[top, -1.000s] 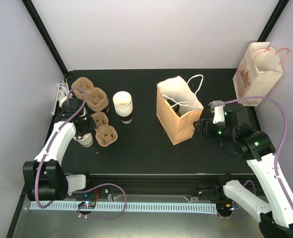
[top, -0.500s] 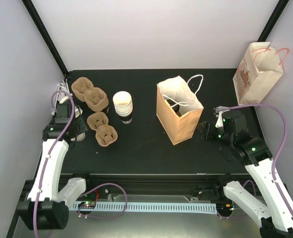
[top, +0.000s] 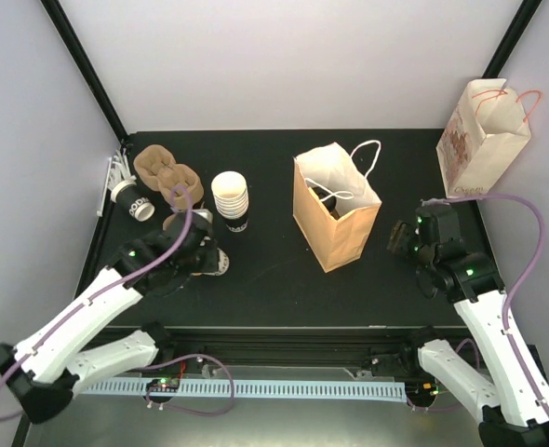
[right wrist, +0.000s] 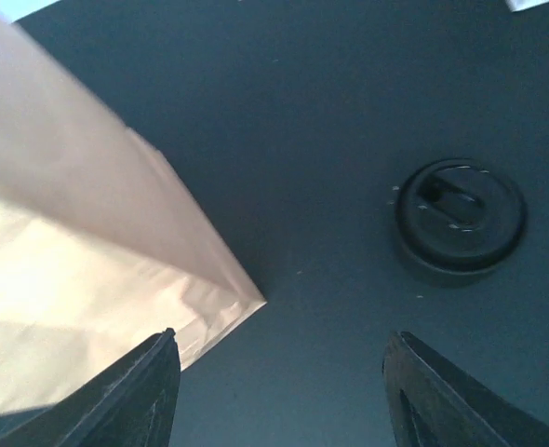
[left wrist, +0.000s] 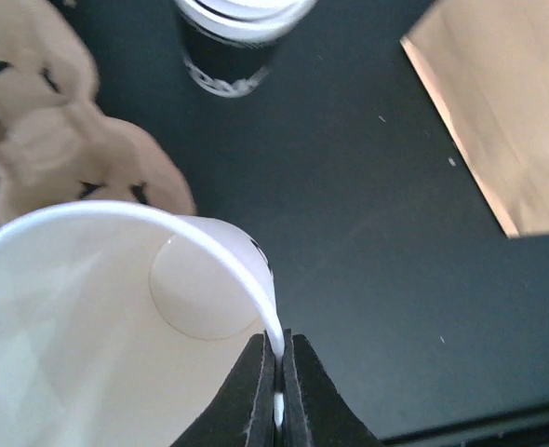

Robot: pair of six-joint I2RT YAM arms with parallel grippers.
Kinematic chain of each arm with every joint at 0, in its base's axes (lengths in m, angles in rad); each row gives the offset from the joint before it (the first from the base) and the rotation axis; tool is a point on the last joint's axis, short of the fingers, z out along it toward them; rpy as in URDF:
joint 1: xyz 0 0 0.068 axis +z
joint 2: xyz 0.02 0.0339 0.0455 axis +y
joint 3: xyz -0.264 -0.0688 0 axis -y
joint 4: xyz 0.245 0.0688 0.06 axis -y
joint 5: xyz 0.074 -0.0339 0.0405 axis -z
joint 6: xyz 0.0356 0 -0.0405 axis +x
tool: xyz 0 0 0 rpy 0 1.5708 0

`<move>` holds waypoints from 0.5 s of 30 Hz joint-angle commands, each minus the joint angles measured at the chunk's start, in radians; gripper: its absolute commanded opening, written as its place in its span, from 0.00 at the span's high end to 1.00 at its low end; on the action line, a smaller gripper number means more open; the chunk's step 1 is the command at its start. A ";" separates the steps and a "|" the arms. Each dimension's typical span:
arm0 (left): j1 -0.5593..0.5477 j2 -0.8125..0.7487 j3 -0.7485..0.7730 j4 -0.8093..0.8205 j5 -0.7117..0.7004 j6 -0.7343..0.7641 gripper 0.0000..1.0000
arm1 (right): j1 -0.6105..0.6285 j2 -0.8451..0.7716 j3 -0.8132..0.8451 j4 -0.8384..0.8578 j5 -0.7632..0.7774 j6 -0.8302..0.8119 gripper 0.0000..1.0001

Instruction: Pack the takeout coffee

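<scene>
left jaws pinch the rim of a lidless white paper cup (left wrist: 116,317) beside the pulp carrier (left wrist: 42,158) | right jaws spread over the black lid (right wrist: 459,219) on the bench (right wrist: 302,112) | advice: hold cup level, don't crush rim

Black table (top: 265,270): brown bag (top: 335,219), cup stack (top: 230,198), carriers (top: 167,172), lid (right wrist: 459,219).
</scene>
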State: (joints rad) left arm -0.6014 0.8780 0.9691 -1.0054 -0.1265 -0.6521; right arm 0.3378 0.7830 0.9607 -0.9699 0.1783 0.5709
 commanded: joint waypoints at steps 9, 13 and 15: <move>-0.508 0.353 0.158 -0.033 -0.239 -0.196 0.98 | -0.433 0.077 0.020 0.033 -0.124 -0.027 0.35; -0.545 0.458 0.176 0.017 -0.247 -0.163 0.99 | -0.446 0.131 0.018 0.071 -0.105 0.015 0.12; -0.551 0.483 0.170 0.066 -0.243 -0.141 0.98 | -0.447 0.164 0.003 0.104 -0.108 0.037 0.09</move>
State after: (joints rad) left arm -1.1355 1.3197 1.1011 -1.0119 -0.3286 -0.8185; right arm -0.0998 0.9127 0.9627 -0.9401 0.0879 0.5694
